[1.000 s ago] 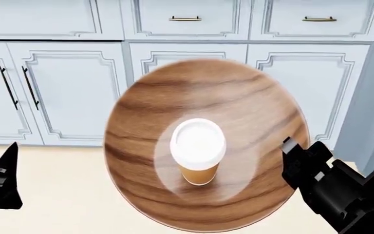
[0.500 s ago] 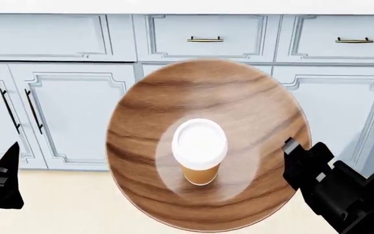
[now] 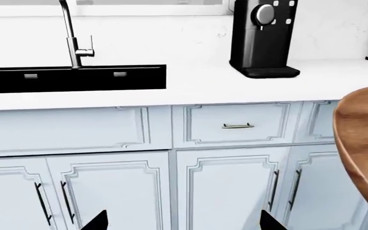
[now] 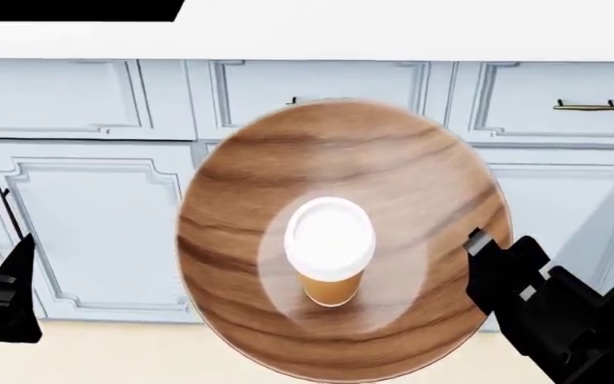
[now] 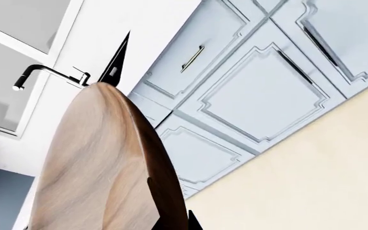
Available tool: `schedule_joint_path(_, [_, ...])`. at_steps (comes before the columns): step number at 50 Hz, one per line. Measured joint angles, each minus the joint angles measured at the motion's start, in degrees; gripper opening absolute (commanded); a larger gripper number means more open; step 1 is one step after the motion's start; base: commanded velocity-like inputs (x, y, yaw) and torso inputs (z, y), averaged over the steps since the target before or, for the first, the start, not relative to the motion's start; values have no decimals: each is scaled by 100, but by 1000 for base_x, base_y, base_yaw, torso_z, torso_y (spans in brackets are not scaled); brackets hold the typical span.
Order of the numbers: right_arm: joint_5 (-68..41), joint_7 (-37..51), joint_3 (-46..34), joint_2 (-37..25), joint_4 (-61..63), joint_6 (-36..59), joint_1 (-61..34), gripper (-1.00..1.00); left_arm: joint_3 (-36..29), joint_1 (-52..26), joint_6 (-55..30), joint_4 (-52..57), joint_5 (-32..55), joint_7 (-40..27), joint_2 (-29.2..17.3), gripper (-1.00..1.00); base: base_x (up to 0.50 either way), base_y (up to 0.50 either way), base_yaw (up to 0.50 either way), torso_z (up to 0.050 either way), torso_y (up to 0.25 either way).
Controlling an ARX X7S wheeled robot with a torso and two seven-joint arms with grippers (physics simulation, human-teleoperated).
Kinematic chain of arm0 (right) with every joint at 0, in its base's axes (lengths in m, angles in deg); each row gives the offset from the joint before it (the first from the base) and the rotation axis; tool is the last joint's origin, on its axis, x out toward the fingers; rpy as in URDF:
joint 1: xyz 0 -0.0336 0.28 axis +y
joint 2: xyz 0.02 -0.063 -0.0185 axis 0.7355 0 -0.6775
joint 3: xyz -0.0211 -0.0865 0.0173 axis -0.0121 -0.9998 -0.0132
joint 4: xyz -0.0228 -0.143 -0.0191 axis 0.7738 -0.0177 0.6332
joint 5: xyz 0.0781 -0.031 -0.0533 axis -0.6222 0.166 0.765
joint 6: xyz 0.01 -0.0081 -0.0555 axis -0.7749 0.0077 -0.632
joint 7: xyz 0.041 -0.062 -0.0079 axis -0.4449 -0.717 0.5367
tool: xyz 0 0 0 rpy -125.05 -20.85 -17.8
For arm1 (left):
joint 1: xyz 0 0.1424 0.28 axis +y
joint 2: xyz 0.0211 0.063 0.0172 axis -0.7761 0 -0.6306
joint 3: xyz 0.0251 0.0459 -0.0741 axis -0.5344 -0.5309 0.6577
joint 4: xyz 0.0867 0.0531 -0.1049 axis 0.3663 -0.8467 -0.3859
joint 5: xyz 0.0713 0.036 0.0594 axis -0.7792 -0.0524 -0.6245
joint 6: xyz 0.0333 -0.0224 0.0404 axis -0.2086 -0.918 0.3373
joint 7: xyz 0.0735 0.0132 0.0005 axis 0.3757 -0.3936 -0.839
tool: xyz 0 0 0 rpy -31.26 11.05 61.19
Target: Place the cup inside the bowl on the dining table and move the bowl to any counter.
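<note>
Wooden bowl (image 4: 339, 240) held in mid-air in front of the pale blue cabinets (image 4: 93, 232), well above the beige floor (image 4: 93, 352). Cup (image 4: 328, 250) upright at the middle of the bowl, white lid on top, tan body below. Right pincer (image 4: 483, 256) clamped on the bowl's right rim, black fingers closed over the edge. In the right wrist view, bowl (image 5: 101, 167) seen edge-on, dark fingertips (image 5: 153, 201) pressed against its rim. Left pincer (image 4: 3, 296) low at the left, apart from the bowl, holding nothing; two black tips (image 3: 97, 221) spread wide in the left wrist view, so jaws apart.

Counter (image 3: 190, 81) white, running above the cabinets, not touched by the bowl. Black sink (image 3: 69, 77) set into the counter with a thin metal tap (image 3: 72, 33) behind. Black coffee machine (image 3: 262, 38) standing on the counter to the side of the sink. Brass drawer handle (image 3: 237, 126) just under the counter edge. Bowl's rim (image 3: 366, 148) visible at the edge of the left wrist view, lower than the counter top.
</note>
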Motion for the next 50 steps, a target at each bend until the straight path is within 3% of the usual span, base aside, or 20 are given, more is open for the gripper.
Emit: schedule_joint_path(50, [-127,145,-287,11,-315,61,-632,-100,-17,-588,-328,8,309,-148,-181,100,348,-1,0,0,1])
